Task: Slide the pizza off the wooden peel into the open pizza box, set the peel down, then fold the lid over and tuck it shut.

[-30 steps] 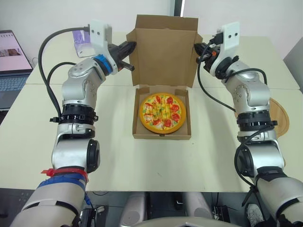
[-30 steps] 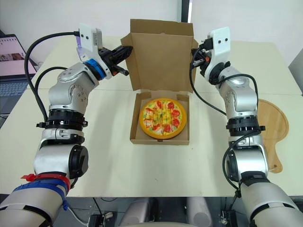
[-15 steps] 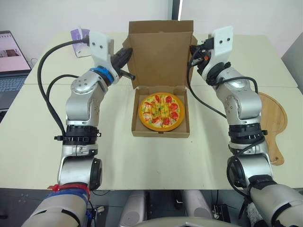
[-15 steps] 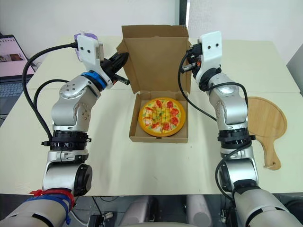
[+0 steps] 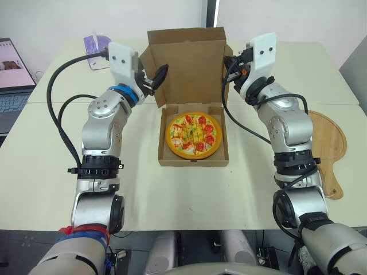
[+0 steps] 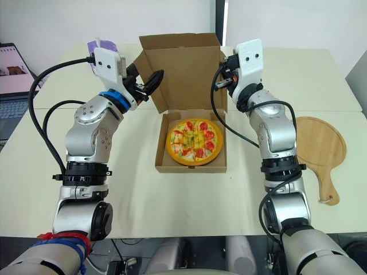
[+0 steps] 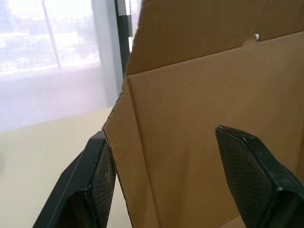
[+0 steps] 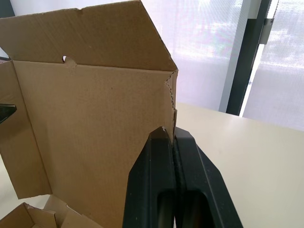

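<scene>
At the far left an open grey laptop (image 5: 8, 80) stands on the pale desk (image 5: 46, 172), and a small purple object (image 5: 93, 43) lies further back.

The left gripper (image 7: 162, 134) is at the left side of the raised lid (image 5: 186, 57) of the brown cardboard pizza box (image 5: 193, 159). Its jaws are now spread apart, with the lid's left edge standing between them; half a second ago they were together and pointed at this edge.

The lid stands upright as before. The round pizza with red and green topping (image 5: 193, 134) lies flat inside the box base, in the same place as earlier. The box is in the middle of the desk, between the two arms.

The right gripper (image 8: 170, 133) is at the lid's right side edge, as it was one second ago. Its jaws are pressed together and the tips touch the cardboard edge; I cannot tell whether cardboard is pinched between them.

At the far right the round wooden peel (image 5: 328, 146) lies flat on the desk, well apart from the box, with its handle toward the robot. It has not moved.
</scene>
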Motion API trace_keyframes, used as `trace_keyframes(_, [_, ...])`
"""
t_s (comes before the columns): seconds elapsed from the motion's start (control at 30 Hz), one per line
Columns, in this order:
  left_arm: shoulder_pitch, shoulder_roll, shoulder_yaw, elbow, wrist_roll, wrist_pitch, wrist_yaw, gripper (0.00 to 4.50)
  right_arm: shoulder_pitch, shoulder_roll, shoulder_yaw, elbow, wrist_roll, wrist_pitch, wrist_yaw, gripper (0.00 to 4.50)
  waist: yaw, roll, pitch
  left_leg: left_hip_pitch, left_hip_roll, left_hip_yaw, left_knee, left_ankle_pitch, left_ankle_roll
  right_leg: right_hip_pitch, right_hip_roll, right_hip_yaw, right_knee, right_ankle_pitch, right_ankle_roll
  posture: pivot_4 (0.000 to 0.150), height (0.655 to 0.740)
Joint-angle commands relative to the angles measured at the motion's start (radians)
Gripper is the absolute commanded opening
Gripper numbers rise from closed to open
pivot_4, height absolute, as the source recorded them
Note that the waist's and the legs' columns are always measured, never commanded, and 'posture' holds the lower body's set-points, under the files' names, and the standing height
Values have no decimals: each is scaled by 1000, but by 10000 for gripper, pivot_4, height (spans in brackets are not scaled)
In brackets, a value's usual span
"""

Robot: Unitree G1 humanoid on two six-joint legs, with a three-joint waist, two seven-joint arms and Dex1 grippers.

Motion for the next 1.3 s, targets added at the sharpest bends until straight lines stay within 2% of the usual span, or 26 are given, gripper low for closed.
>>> trace_keyframes(0.03, [-11,8,25,-23,4,-35,22,32774,-2,-1,-9,-45,18,-16,9,0,0,0,0,0,0,0,0,0,0,0,0,0,0,0,0,1500,7400])
trace_keyframes(0.17, [-16,10,23,-16,-1,-43,20,21052,-3,0,-13,-49,18,-12,2,0,0,0,0,0,0,0,0,0,0,0,0,0,0,0,0,1500,7400])
trace_keyframes(0.37, [-22,18,10,-47,-6,-11,12,901,-2,11,2,-99,19,41,-16,0,0,0,0,0,0,0,0,0,0,0,0,0,0,0,0,1500,7400])
trace_keyframes(0.8, [18,8,10,-235,-50,135,23,384,89,113,33,-317,21,212,-123,0,-1,0,0,0,0,0,0,0,0,0,0,0,0,0,0,1500,7400])
trace_keyframes(1.3, [181,-31,19,-468,-65,197,63,384,268,192,57,-535,37,308,-180,0,0,-1,-2,1,0,-1,0,0,0,1,0,0,0,0,0,1500,7400])
